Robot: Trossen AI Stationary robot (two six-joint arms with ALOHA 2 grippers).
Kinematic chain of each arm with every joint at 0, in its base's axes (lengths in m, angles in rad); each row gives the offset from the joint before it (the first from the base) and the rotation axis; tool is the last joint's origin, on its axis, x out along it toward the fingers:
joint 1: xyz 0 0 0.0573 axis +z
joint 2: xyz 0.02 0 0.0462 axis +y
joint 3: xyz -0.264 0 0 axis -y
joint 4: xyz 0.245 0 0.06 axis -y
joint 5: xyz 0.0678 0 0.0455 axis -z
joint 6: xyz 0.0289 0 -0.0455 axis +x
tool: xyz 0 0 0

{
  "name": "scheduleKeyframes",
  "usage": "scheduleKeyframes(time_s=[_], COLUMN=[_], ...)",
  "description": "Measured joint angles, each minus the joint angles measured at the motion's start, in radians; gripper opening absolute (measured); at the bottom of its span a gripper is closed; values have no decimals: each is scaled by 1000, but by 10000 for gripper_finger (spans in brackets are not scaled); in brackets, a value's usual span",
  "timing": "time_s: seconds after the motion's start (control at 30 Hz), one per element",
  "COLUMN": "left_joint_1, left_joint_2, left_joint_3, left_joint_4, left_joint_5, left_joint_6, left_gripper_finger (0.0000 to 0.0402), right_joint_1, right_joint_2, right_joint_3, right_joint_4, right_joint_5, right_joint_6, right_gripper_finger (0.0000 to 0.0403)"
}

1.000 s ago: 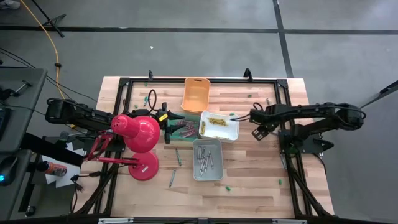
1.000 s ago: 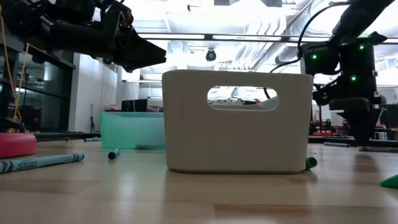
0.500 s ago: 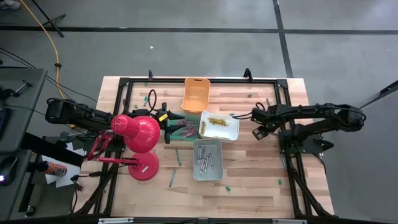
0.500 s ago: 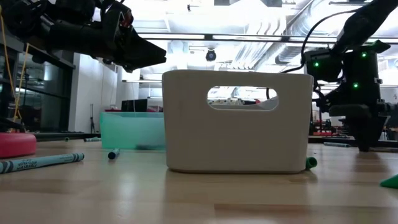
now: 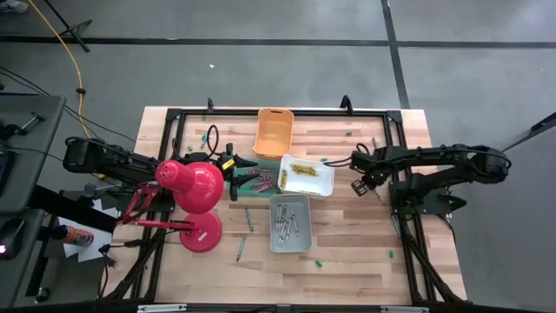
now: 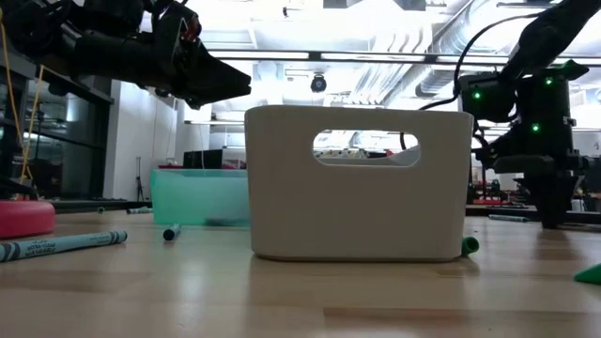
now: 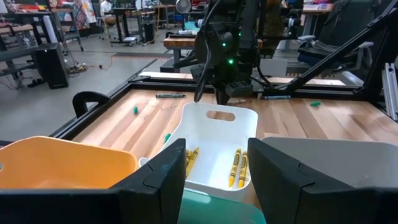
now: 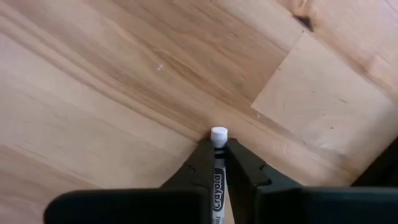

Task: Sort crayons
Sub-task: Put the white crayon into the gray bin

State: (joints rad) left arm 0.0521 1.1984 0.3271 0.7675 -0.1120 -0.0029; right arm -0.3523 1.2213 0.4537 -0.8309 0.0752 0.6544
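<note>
Sorting partly done. Right pincer [image 8: 216, 163] clamped on white-tipped crayon [image 8: 217, 155]. Yellow crayons [image 7: 237, 167] binned nearby; loose crayons [image 5: 248, 218] remaining on counter [image 5: 347, 235]. Left pincer [image 7: 214, 165] partly open, empty.

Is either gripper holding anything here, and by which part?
The right gripper pinches a white-tipped crayon just behind its tip, against the table. The left gripper holds nothing.

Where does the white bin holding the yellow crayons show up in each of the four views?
High view: white bin at table centre, just below the orange bin.
Low view: cannot tell; a pale bin with a handle slot fills the middle, but its contents are hidden.
Left wrist view: centre, yellow crayons inside, between that arm's fingers.
Right wrist view: not in it.
Shared landmark: the orange bin, at lower left in the left wrist view.
</note>
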Motion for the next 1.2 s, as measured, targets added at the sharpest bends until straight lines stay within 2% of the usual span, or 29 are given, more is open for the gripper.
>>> scheduleKeyframes(time_s=[0.2,0.3,0.47,0.63,0.87,1.03,1.1,1.2], left_joint_1=[0,-1,-3,-3,-3,-3,-3,-2], left_joint_2=[-41,-98,-222,-321,-368,-367,-367,-367], left_joint_3=[0,0,0,0,0,0,0,0], left_joint_4=[-2,-26,-155,-278,-346,-350,-350,-346], left_joint_5=[-49,-79,-81,-81,-82,-82,-82,-82], left_joint_6=[14,10,-12,-24,-42,-41,-41,-40], left_gripper_finger=[161,161,161,161,161,161,161,161], right_joint_1=[24,54,124,222,357,422,434,438], right_joint_2=[2,4,3,-26,-187,-278,-284,-261], right_joint_3=[32,77,132,170,180,178,159,116], right_joint_4=[-4,14,10,71,333,644,846,1129], right_joint_5=[1,35,87,184,439,611,608,515], right_joint_6=[-23,-26,-25,-23,-103,-320,-450,-605], right_gripper_finger=[5,4,2,1,1,0,0,0])
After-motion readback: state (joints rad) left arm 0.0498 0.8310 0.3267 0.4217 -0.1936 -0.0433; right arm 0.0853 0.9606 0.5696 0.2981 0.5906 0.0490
